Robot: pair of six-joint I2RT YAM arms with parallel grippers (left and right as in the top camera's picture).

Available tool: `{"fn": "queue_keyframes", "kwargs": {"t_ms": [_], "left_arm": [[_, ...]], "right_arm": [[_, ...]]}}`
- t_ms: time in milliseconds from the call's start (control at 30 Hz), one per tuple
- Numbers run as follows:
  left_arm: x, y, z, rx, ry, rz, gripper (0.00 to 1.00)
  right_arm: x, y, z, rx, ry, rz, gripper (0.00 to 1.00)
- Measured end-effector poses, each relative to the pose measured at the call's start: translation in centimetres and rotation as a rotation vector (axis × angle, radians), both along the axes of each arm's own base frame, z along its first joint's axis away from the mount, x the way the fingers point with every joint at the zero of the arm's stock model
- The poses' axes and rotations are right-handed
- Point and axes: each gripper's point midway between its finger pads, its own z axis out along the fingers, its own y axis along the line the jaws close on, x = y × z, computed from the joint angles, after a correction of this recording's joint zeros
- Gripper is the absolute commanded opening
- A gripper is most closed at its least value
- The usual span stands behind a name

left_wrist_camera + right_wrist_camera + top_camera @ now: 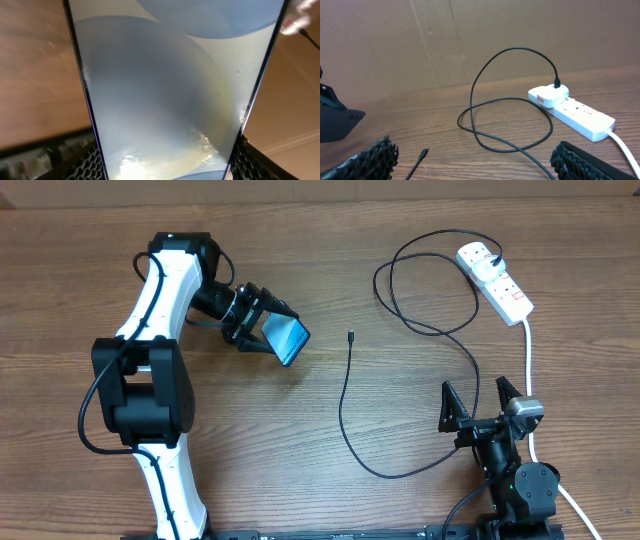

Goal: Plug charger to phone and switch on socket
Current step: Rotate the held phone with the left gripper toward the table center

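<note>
My left gripper (272, 328) is shut on the phone (290, 340), holding it tilted above the table left of centre. In the left wrist view the phone's pale blue screen (165, 90) fills the frame between both fingers (87, 162). The charger's black cable (345, 415) lies on the wood, its connector tip (351, 335) right of the phone and apart from it. Its plug (478, 255) sits in the white socket (505, 288) at the far right. My right gripper (478, 405) stands open near the front right, with the tip (423, 152) and cable loops (510, 135) ahead of it.
The socket's thick white cord (528, 350) runs down past my right arm. A brown cardboard wall (470, 40) closes off the far side. The socket (580, 116) with its plug (549, 95) lies at the right of the right wrist view.
</note>
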Motion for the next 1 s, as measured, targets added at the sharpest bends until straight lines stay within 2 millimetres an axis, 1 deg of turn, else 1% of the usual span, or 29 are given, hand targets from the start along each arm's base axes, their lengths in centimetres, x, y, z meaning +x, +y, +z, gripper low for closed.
{"fn": "queue_keyframes", "kwargs": {"t_ms": [133, 367, 533, 733, 767, 833, 900, 933, 1000], "left_arm": [[-0.7, -0.7, 2.0, -0.100, 0.101, 0.054, 0.04], [-1.2, -1.7, 4.8, -0.235, 0.246, 0.140, 0.04], [-0.6, -2.3, 6.3, -0.330, 0.262, 0.177, 0.04], [0.0, -2.7, 7.4, -0.402, 0.262, 0.202, 0.04], [0.1, -2.7, 7.4, -0.405, 0.250, 0.200, 0.04], [0.7, -2.6, 6.6, -0.384, 0.186, 0.180, 0.04], [0.7, -2.0, 4.7, -0.278, 0.167, 0.159, 0.04], [0.3, -1.3, 3.1, -0.169, 0.183, 0.152, 0.04], [-0.2, 0.2, 0.6, 0.013, 0.210, 0.151, 0.04]], "right_arm": [[0.0, 0.0, 0.0, 0.000, 0.000, 0.000, 1.00], [0.0, 0.0, 0.0, 0.000, 0.000, -0.003, 1.00], [0.0, -0.1, 0.0, -0.001, 0.000, -0.006, 1.00], [0.0, -0.1, 0.0, -0.001, 0.000, -0.007, 1.00], [0.0, -0.1, 0.0, 0.000, -0.001, -0.007, 1.00], [0.0, -0.1, 0.0, 0.000, -0.001, -0.007, 1.00], [0.0, -0.1, 0.0, 0.000, 0.000, -0.007, 1.00], [0.0, -0.1, 0.0, 0.000, 0.000, -0.007, 1.00], [0.0, -0.1, 0.0, 0.000, 0.000, -0.007, 1.00]]}}
